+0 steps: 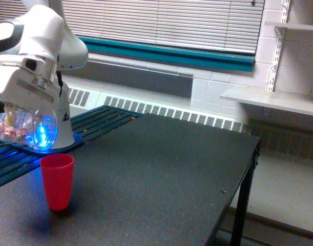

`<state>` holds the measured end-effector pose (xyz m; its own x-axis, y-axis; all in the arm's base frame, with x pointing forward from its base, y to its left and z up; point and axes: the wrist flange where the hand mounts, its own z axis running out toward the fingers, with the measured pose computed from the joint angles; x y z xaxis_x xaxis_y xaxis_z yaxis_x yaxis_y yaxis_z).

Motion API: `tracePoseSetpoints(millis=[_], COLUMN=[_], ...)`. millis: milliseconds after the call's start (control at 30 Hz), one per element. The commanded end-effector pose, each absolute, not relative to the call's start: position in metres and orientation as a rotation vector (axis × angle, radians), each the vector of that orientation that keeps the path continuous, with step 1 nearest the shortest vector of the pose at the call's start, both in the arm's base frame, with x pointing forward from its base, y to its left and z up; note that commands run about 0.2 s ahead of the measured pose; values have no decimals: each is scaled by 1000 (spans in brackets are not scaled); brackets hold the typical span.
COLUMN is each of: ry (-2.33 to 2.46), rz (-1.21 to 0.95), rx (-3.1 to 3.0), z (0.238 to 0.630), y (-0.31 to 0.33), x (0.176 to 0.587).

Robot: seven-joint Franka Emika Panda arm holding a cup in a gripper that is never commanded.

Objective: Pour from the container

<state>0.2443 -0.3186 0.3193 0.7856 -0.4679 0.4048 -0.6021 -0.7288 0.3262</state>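
Observation:
In the exterior view a clear plastic tumbler with pinkish bits inside is held tipped on its side, its open mouth toward the right. My gripper is shut on it, with pale fingers showing against its wall. The tumbler hangs just above and to the left of an upright red cup on the black table. Nothing is seen falling from the tumbler.
The arm's white base with a blue glow stands behind the red cup on a dark slatted surface. The table's right edge drops to the floor. A wall shelf is at the far right.

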Motion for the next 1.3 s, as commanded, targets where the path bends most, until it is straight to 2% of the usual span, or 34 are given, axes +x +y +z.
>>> tracePoseSetpoints(millis=[33,533,1300], ry=[-866,-669,-483], rz=[420,333,255], rx=[2504,2493,2404], z=[312,290,306], y=[-314,-293,-291], x=[230,219,236])
